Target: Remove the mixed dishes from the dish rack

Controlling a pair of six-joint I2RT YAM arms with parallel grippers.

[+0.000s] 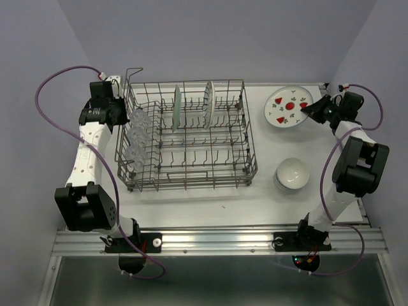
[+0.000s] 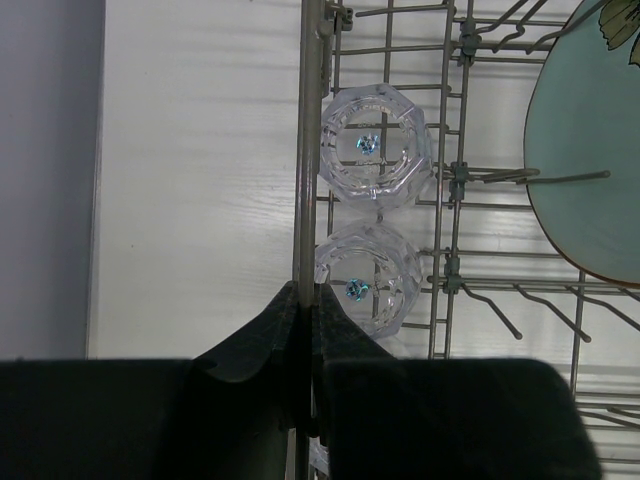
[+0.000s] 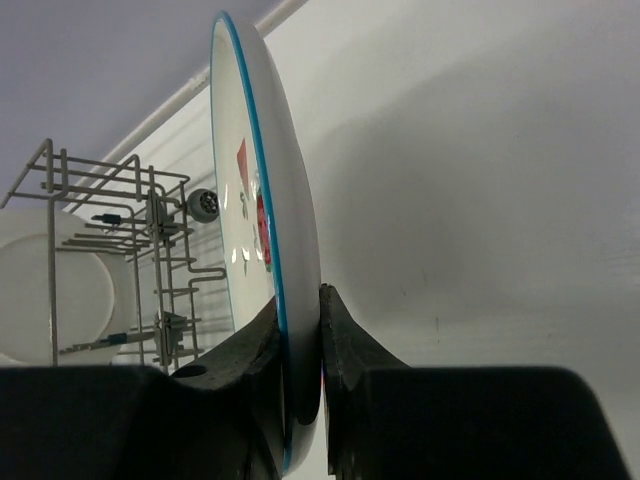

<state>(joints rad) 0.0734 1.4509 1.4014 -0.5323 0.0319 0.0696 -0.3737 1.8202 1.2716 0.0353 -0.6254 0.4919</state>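
While left claw (image 2: 303, 300) clamps rack (image 2: 306, 150), right (image 3: 300, 305) pinches plate (image 3: 250, 200).

We see two white-shelled arms (image 1: 86, 153) with blocky black joint housings (image 1: 86, 207), looping purple cables (image 1: 38, 95) and matte black jaws on each wrist.

I stand in what looks like a lab test cell: bare lilac walls (image 1: 223, 32) box in a white tabletop (image 1: 268, 191), my bases (image 1: 139, 242) bolt to an aluminium rail (image 1: 217, 241), and purple cables (image 1: 37, 95) loop free.
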